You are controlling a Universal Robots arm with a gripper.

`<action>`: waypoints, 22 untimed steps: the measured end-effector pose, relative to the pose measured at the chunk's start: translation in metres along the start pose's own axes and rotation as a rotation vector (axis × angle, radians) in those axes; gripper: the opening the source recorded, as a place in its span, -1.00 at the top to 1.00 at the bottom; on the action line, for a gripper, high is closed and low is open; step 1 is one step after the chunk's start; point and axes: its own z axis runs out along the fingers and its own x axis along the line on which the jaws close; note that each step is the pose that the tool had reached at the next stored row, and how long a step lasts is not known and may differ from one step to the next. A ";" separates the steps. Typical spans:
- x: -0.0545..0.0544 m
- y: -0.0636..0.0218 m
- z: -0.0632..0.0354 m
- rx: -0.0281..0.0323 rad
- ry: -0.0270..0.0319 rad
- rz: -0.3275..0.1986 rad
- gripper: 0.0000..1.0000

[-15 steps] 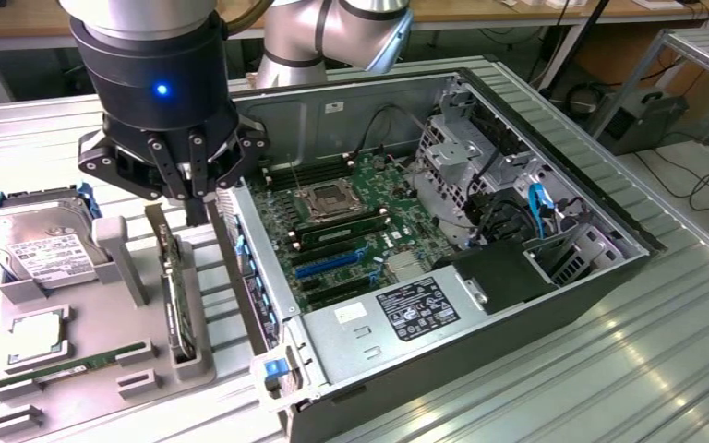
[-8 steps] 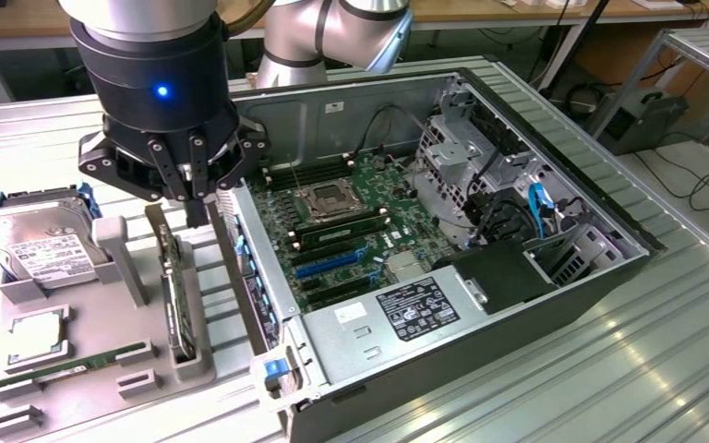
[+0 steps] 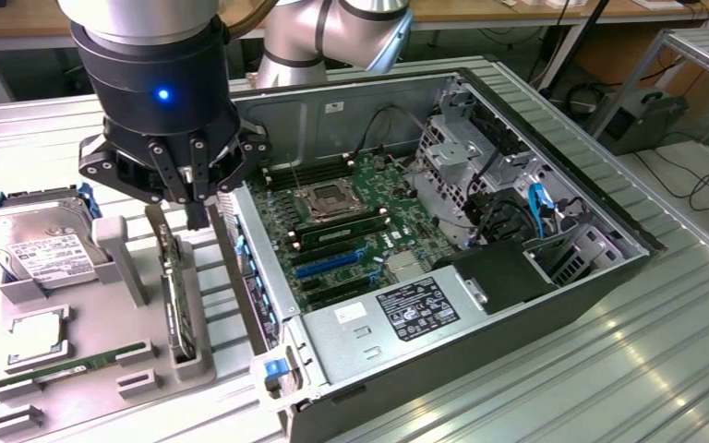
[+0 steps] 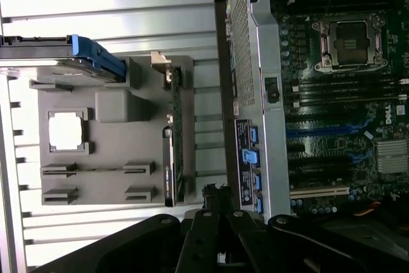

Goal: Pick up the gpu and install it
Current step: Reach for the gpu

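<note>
On the desk (image 3: 650, 369), an open computer case (image 3: 318, 115); just beside it a grey holder (image 3: 78, 401) carries the gpu (image 3: 180, 305), standing on edge. The gripper (image 3: 176, 224) hovers above the gap between the holder and the case, fingers closed and empty. Pick-up stage: gripping calls for straddling its thin top edge squarely.

Black gpu (image 3: 177, 305), grey holder (image 3: 108, 323), green motherboard (image 3: 369, 177).

The gripper (image 3: 174, 221) hangs with fingers closed above and to the right of the gpu (image 3: 180, 300) standing on edge in the grey holder (image 3: 78, 401) — hard drive (image 3: 34, 245) to the exterior view's left, open computer case (image 3: 478, 360) to its right.
</note>
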 end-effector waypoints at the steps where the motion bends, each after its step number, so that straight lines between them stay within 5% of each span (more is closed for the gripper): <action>1: 0.000 -0.0002 0.0000 0.0001 0.0000 0.000 0.79; 22: 0.000 -0.0049 0.0006 0.0000 0.0000 0.000 0.79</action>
